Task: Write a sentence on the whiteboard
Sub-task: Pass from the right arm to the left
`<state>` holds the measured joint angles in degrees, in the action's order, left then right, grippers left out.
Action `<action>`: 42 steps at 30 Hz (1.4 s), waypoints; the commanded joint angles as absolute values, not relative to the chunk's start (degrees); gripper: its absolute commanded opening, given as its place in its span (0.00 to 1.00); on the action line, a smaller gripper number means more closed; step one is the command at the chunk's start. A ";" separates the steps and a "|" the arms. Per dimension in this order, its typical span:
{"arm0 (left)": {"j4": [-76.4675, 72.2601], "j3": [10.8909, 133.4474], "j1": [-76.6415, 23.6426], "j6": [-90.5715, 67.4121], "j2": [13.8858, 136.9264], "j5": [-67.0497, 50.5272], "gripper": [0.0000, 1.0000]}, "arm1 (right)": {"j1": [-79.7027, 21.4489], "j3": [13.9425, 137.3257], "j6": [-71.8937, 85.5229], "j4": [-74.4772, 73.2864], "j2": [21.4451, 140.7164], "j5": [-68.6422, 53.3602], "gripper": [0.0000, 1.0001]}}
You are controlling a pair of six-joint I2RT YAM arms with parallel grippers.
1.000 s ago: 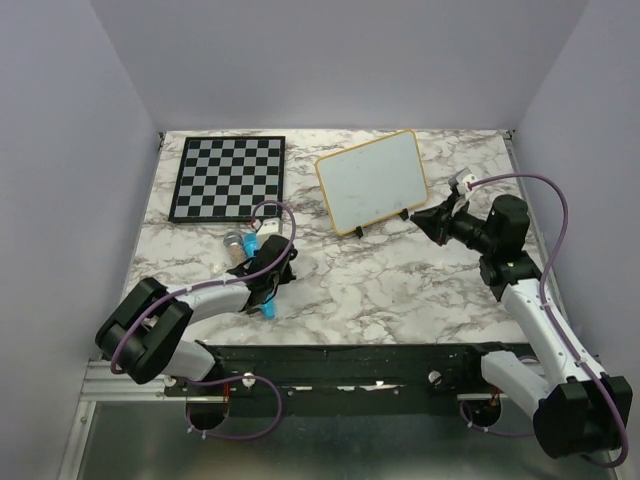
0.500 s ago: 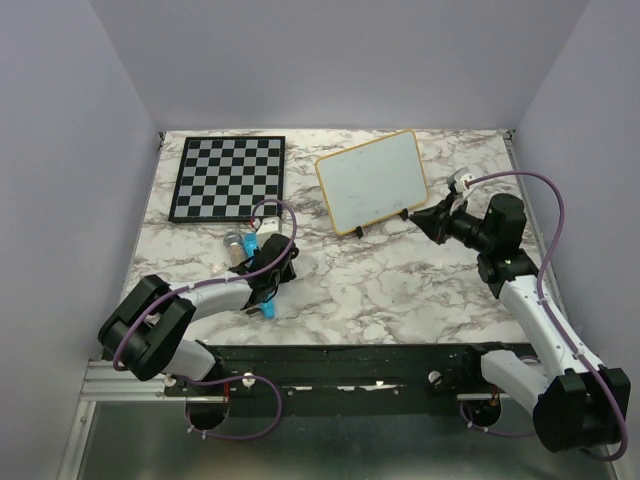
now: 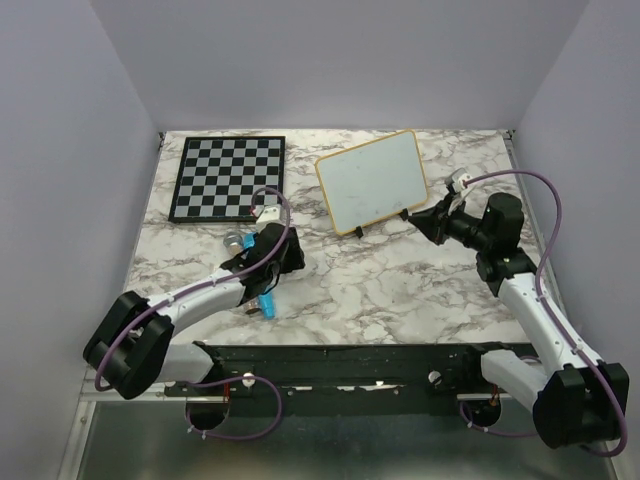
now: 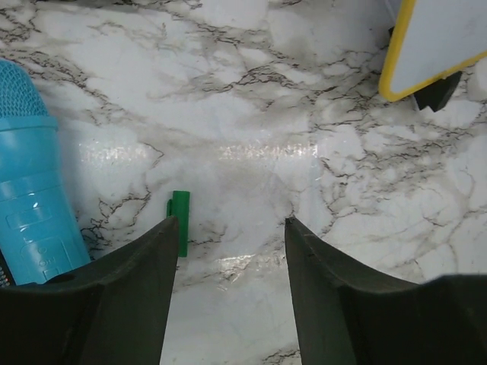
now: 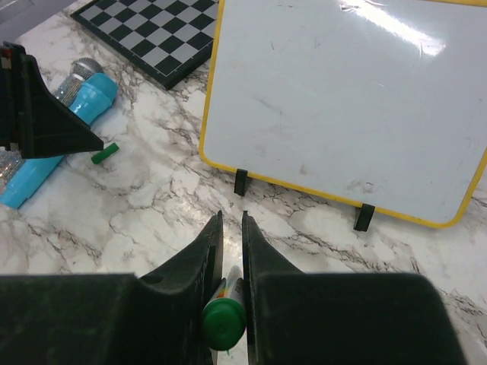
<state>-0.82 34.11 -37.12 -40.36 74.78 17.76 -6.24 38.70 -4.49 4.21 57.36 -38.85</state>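
The whiteboard leans on two black feet at the back middle; its yellow-edged face is blank apart from faint smudges, and no sentence shows on it. My right gripper hovers just in front of the board's lower right edge, shut on a marker with a green end. My left gripper stands open low over the marble table, nothing between its fingers. A small green marker cap lies on the table by its left finger.
A blue toy microphone lies just left of my left gripper. The black-and-white chessboard lies flat at the back left. Grey walls close in the table on three sides.
My left gripper has gone from shut to open, and it has risen slightly off the table. The right arm and its marker have barely moved.
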 commanded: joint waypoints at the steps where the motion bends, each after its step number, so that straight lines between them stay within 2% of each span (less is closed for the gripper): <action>1: 0.36 35.16 -36.83 -34.47 71.03 9.95 0.65 | -5.89 39.20 -3.69 3.96 58.27 -42.35 0.01; 4: -10.60 30.61 -37.35 -26.13 66.38 -5.05 0.76 | -5.89 40.78 -1.68 1.85 60.46 -49.72 0.01; 5: -17.07 29.19 -38.14 -24.02 64.88 -8.58 0.87 | -5.80 41.04 -0.19 1.93 61.43 -55.31 0.01; 6: -19.31 28.14 -39.10 -19.38 63.38 -12.09 0.88 | -5.80 41.13 2.43 2.28 62.48 -58.07 0.01; 10: -24.43 27.15 -46.04 -8.47 60.64 -13.18 0.89 | -6.15 41.75 8.34 4.47 67.49 -67.05 0.01; 16: -28.21 35.04 -50.53 -5.19 70.28 -13.27 0.88 | -7.91 41.05 13.35 7.99 70.31 -70.84 0.01; 25: -30.94 45.07 -53.87 -5.54 83.31 -14.85 0.81 | -8.00 40.96 14.76 8.61 70.40 -71.10 0.00; 34: -29.79 49.13 -54.75 -6.06 87.27 -18.28 0.68 | -8.00 41.04 15.03 8.70 70.66 -71.10 0.00; 37: -28.92 50.53 -54.93 -6.24 88.50 -19.51 0.61 | -8.09 41.04 15.21 8.88 70.84 -71.02 0.00; 42: -26.81 52.47 -54.93 -6.15 90.09 -20.57 0.40 | -8.00 40.96 15.21 8.96 71.02 -71.19 0.00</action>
<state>-27.59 49.82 -54.54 -6.85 88.58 -17.54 -7.81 40.23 14.79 7.68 70.54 -69.60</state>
